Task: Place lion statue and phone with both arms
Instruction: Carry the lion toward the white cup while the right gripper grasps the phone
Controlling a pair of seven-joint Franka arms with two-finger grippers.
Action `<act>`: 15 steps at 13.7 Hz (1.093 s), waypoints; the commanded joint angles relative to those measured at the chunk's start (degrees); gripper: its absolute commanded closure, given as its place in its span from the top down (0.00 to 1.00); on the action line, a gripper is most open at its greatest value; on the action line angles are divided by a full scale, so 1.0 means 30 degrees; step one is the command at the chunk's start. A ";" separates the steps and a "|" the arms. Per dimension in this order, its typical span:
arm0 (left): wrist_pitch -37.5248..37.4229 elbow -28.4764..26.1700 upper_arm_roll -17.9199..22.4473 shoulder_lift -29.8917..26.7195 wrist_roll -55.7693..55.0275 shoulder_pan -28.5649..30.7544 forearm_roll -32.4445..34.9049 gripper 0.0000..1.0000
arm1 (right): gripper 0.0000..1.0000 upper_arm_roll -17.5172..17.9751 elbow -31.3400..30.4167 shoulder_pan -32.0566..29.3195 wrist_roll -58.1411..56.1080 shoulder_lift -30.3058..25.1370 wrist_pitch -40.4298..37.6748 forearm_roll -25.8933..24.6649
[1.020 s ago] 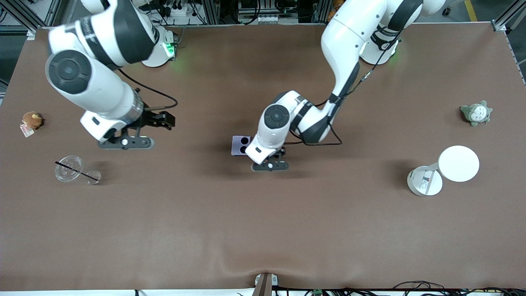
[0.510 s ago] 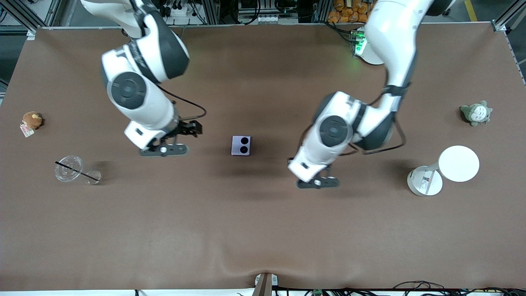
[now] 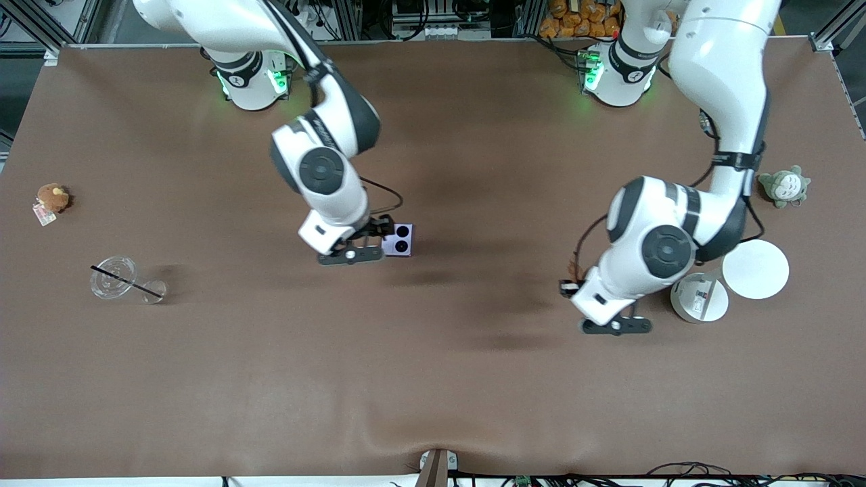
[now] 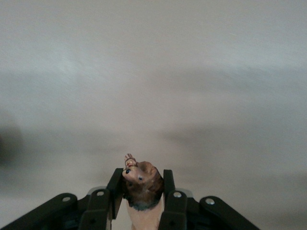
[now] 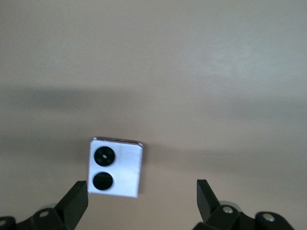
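The phone [image 3: 399, 239] lies flat near the middle of the table, its two black circles up. My right gripper [image 3: 380, 230] is open and well above the table near it. In the right wrist view the phone [image 5: 116, 167] lies between the spread fingers, close to one finger [image 5: 76, 197], and my right gripper [image 5: 141, 189] does not touch it. My left gripper [image 3: 572, 284] is shut on the lion statue [image 3: 577, 269] and holds it above the table beside the white stand. In the left wrist view the lion statue [image 4: 144, 191] sits pinched between the fingers of my left gripper [image 4: 142, 173].
A white stand with a round disc [image 3: 734, 277] stands toward the left arm's end, with a grey-green plush [image 3: 783, 186] farther from the front camera. A brown plush with a tag [image 3: 52, 197] and a clear cup with a black straw [image 3: 118, 279] lie toward the right arm's end.
My right arm has swung from its end of the table to near the phone. My left arm has moved away from the phone toward its own end, near the white stand.
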 commanded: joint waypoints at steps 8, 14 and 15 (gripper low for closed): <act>0.4520 -0.3923 -0.0313 -0.0078 0.4102 0.2935 0.1555 0.00 | 1.00 -0.0180 0.0323 0.1193 0.4090 0.3180 0.3405 -0.0188; 0.4786 -0.4040 -0.0313 0.0069 0.5484 0.3583 0.1555 0.00 | 1.00 -0.0180 0.0440 0.1368 0.4822 0.3796 0.3727 -0.0188; 0.4786 -0.4040 -0.0284 0.0098 0.5804 0.3641 0.1526 0.00 | 1.00 -0.0180 0.0469 0.1456 0.5028 0.3912 0.3845 -0.0188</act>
